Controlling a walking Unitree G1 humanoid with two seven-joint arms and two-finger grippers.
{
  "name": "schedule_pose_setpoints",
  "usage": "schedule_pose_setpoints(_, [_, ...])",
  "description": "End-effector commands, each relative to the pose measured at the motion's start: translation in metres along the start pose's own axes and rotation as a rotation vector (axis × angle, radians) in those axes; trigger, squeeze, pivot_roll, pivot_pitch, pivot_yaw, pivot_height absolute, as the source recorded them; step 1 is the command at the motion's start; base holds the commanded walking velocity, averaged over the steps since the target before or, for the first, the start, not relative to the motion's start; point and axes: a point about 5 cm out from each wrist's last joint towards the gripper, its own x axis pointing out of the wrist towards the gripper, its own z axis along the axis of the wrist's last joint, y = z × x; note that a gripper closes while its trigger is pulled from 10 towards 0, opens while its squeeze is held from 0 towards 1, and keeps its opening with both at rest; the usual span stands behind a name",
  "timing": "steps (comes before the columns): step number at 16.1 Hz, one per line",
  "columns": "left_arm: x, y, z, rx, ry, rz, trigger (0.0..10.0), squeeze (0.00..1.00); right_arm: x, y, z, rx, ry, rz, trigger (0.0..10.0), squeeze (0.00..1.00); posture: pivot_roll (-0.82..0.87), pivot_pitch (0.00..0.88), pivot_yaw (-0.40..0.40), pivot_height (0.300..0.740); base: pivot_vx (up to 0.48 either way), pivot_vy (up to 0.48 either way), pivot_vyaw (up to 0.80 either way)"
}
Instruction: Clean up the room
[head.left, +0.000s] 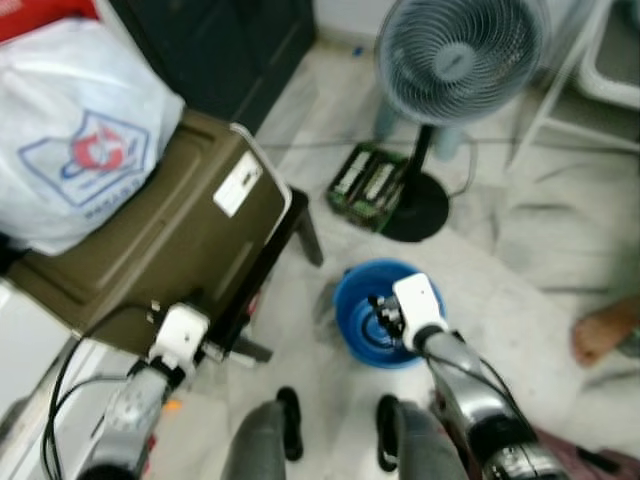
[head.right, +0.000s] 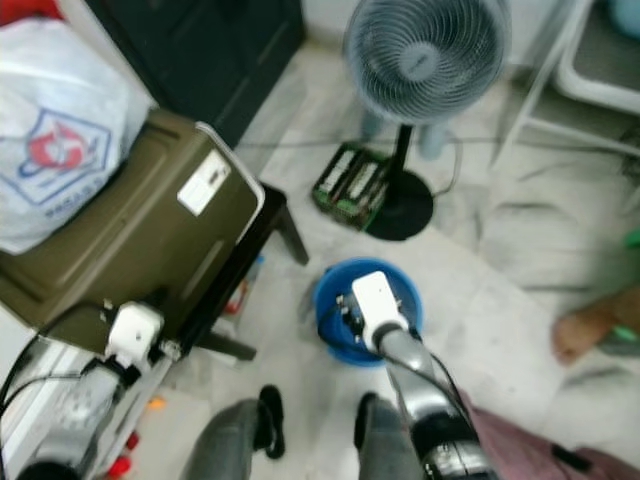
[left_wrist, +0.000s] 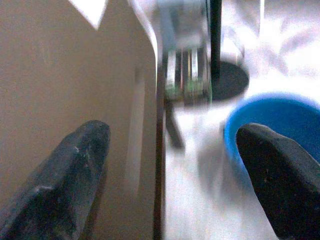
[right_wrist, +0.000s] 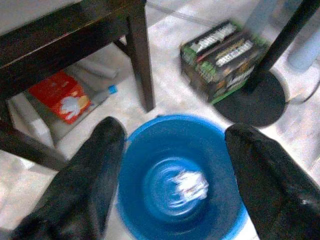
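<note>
The right gripper (right_wrist: 172, 175) is hovering with its fingers spread wide over a blue bucket (right_wrist: 150, 150) sitting on the floor, with a crumpled white scrap (right_wrist: 189, 185) lying at its bottom. The scrap is looking light, soft and easily crushed, so pinching it across its middle should do. The left gripper (left_wrist: 175, 175) is hanging spread apart beside a brown box (head.left: 160, 235).

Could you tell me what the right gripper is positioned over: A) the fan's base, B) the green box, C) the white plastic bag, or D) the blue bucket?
D: the right gripper hangs, jaws open, over the blue bucket, with a white crumpled scrap inside.
</note>
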Motion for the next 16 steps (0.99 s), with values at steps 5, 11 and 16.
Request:
schedule_pose_setpoints(5, [0.043,-0.01,0.081,-0.106,-0.221,0.134,10.0,0.0,-0.025,-0.006,0.015,0.015,-0.108,-0.092,10.0,0.0,-0.02,0.077,0.037,0.74,0.0,0.0,0.0])
schedule_pose_setpoints(11, [0.042,-0.016,0.112,-0.199,-0.197,0.239,10.0,0.0,-0.067,-0.05,0.023,0.127,-0.178,-0.401,10.0,0.0,-0.07,0.0,0.025,0.74,0.0,0.0,0.0])
schedule_pose_setpoints(16, [0.019,-0.009,0.084,-0.202,-0.072,0.32,10.0,0.0,-0.084,-0.047,0.033,0.049,-0.224,-0.412,10.0,0.0,-0.08,0.0,0.016,0.74,0.0,0.0,0.48])
